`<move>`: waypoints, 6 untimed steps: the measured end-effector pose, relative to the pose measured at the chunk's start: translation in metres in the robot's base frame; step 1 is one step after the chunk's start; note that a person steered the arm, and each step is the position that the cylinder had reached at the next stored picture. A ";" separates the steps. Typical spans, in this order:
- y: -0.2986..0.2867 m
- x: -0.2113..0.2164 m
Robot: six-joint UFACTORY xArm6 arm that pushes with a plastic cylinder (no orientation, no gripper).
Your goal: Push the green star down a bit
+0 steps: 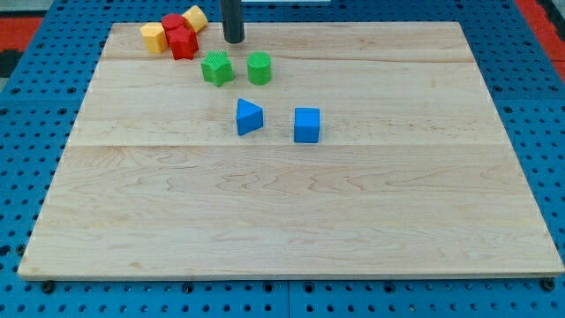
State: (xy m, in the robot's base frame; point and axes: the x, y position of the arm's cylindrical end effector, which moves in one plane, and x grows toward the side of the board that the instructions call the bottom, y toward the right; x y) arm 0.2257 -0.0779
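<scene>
The green star lies near the view's top, left of centre, on the wooden board. A green cylinder stands just to its right. My tip is at the end of the dark rod, above and slightly right of the green star, a short gap away and not touching it.
A cluster sits at the top left: a yellow block, two red blocks and another yellow block. A blue triangular block and a blue cube lie below the green blocks. The board's top edge is close behind the rod.
</scene>
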 end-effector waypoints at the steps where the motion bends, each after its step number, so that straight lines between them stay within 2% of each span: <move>1: 0.001 -0.003; 3: -0.033 -0.024; 4: -0.027 0.004; 5: -0.034 0.066; 6: -0.106 0.078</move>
